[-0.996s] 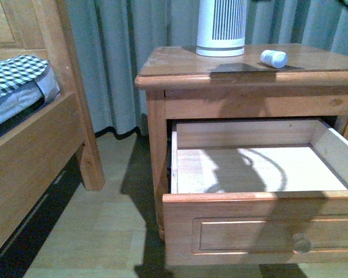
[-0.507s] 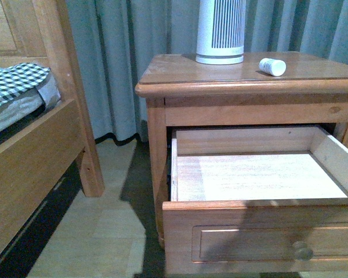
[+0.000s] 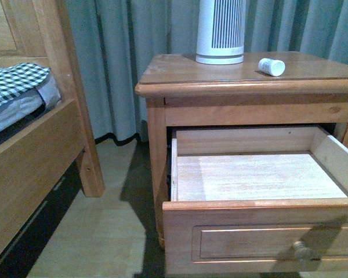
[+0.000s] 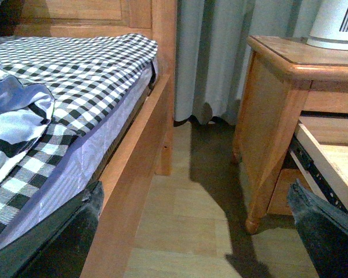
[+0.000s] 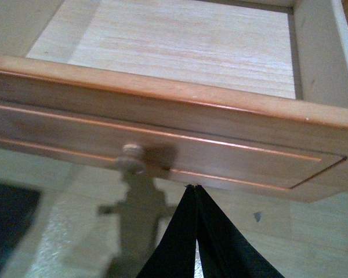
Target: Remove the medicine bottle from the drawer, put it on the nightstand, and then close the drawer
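Observation:
The medicine bottle [image 3: 272,66] lies on its side on the nightstand [image 3: 180,87] top, right of a white ribbed appliance. The upper drawer [image 3: 261,231] is pulled out and its pale bottom is bare. Its round knob [image 3: 302,249] shows low on the front panel. In the right wrist view my right gripper [image 5: 192,188] is shut and empty, its tips just in front of the drawer's front panel [image 5: 232,156], right of the knob [image 5: 131,158]. My left gripper [image 4: 194,231] is open and empty, high above the floor, facing the gap between the bed and the nightstand [image 4: 272,110]. Neither gripper shows in the front view.
A tall white ribbed appliance [image 3: 220,29] stands at the back of the nightstand top. A wooden bed frame [image 3: 40,145] with checked bedding [image 4: 75,81] is on the left. Grey-blue curtains [image 3: 127,58] hang behind. Pale wood floor [image 3: 98,231] lies between bed and nightstand.
The front view has tilted slightly, so the nightstand sits lower in frame. The arm's shadow has left the drawer bottom and now falls on the floor below the knob.

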`<state>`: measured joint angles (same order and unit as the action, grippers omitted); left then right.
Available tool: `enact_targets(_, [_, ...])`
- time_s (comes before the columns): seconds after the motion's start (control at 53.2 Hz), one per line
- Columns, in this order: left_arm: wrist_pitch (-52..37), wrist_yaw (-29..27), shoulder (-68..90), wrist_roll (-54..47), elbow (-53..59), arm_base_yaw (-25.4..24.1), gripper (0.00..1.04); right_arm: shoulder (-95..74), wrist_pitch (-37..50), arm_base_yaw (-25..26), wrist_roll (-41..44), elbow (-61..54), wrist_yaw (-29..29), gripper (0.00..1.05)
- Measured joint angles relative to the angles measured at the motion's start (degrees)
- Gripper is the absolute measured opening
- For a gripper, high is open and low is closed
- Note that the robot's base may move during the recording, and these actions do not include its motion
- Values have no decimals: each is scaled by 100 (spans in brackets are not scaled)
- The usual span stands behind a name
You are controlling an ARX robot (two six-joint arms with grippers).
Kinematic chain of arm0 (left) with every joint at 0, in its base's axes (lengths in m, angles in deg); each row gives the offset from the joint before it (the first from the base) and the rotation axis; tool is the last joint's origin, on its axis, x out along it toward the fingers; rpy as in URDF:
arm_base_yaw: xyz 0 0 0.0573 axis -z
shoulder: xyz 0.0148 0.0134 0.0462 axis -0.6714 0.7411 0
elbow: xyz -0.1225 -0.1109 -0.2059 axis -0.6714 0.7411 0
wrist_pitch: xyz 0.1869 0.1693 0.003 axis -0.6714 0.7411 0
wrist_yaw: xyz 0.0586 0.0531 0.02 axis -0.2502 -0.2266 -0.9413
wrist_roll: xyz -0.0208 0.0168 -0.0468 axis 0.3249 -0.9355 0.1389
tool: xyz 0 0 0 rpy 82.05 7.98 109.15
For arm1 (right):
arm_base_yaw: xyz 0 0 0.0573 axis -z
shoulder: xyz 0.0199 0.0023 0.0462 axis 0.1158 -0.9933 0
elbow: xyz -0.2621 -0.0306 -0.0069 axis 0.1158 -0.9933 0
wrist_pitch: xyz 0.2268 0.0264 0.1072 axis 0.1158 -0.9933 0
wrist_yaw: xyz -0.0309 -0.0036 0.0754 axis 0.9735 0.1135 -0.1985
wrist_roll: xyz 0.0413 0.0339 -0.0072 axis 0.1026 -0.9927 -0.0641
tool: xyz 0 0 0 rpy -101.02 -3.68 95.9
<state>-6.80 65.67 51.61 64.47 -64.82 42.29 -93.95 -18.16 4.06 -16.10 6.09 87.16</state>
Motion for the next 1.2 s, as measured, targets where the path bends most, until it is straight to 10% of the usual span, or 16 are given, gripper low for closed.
enact_targets(0.658, [2, 0, 0, 0, 0, 0, 98, -2953, -977, 181, 662, 4201, 601, 3])
enact_targets(1.203, [2, 0, 0, 0, 0, 0, 98, -3405, -1773, 216, 671, 5519, 776, 3])
